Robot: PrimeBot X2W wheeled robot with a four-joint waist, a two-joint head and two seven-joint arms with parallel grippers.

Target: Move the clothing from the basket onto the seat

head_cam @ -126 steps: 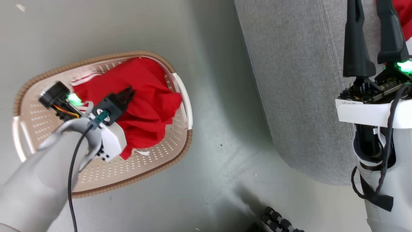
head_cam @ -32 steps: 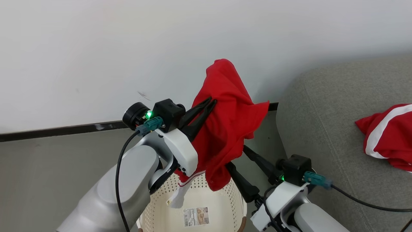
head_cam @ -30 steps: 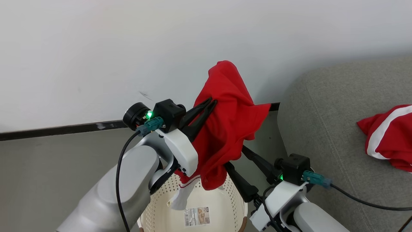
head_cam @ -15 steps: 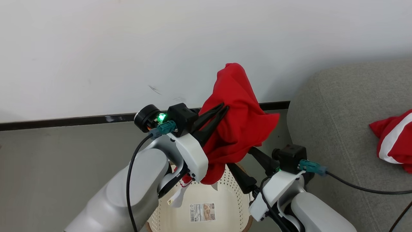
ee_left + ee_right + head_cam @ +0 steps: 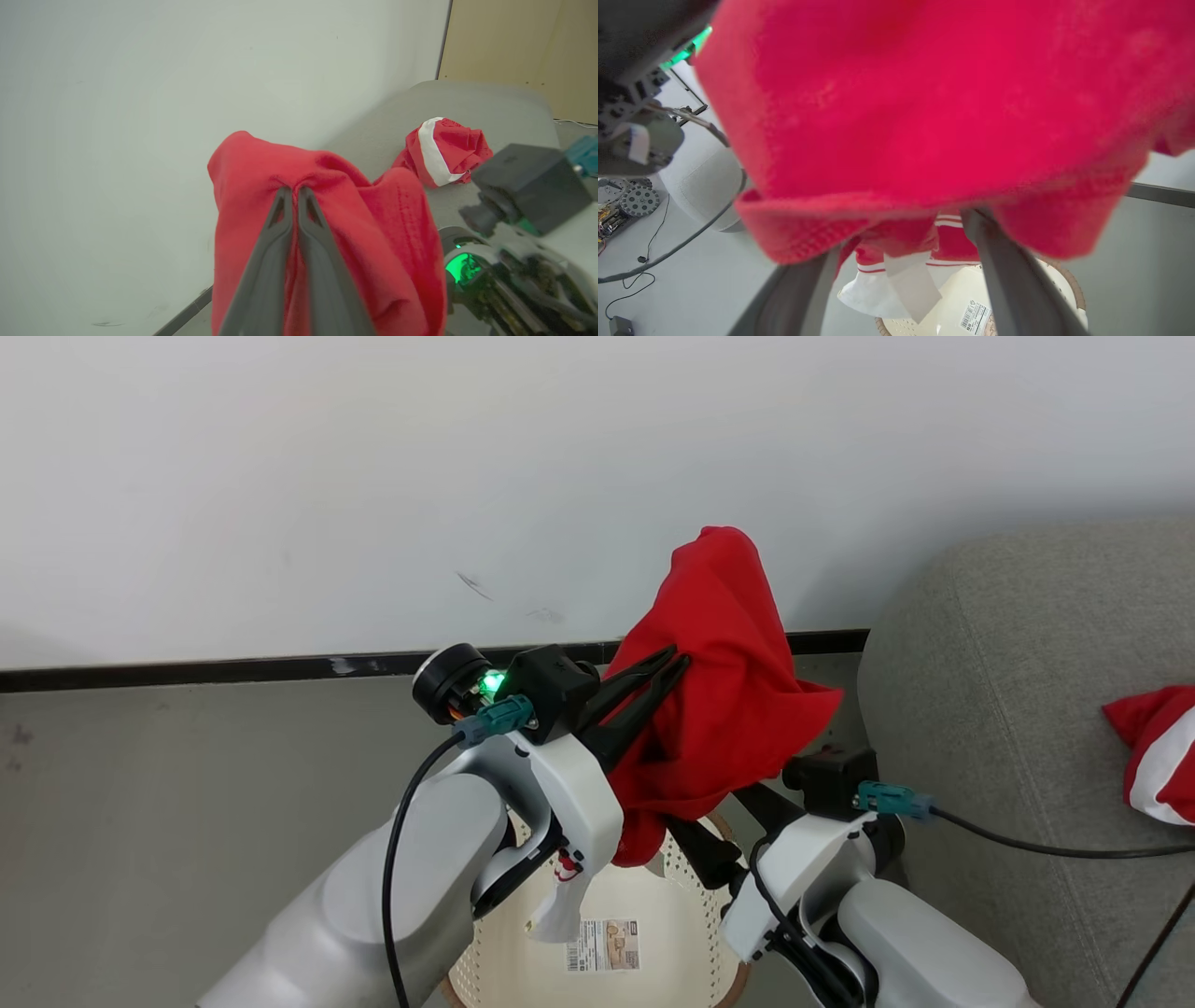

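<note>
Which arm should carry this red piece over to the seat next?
Right. The left gripper has its fingers shut on the red garment, held up over the basket. The right gripper is open under the cloth, apparently gripping nothing. The seat lies to the robot's right.

There are two soft bright red fabric garments: the hanging red garment (image 5: 728,709) up in the air, and the red garment with a white stripe (image 5: 1153,751) that lies on the cushion. There is one oval cream plastic basket (image 5: 686,915) with perforated walls, and one printed paper label (image 5: 607,945) is inside it. There is one big grey-green upholstered seat cushion (image 5: 990,691). The dark two-finger pincers are two: the left pincer (image 5: 674,661) and the right pincer (image 5: 903,233).
</note>
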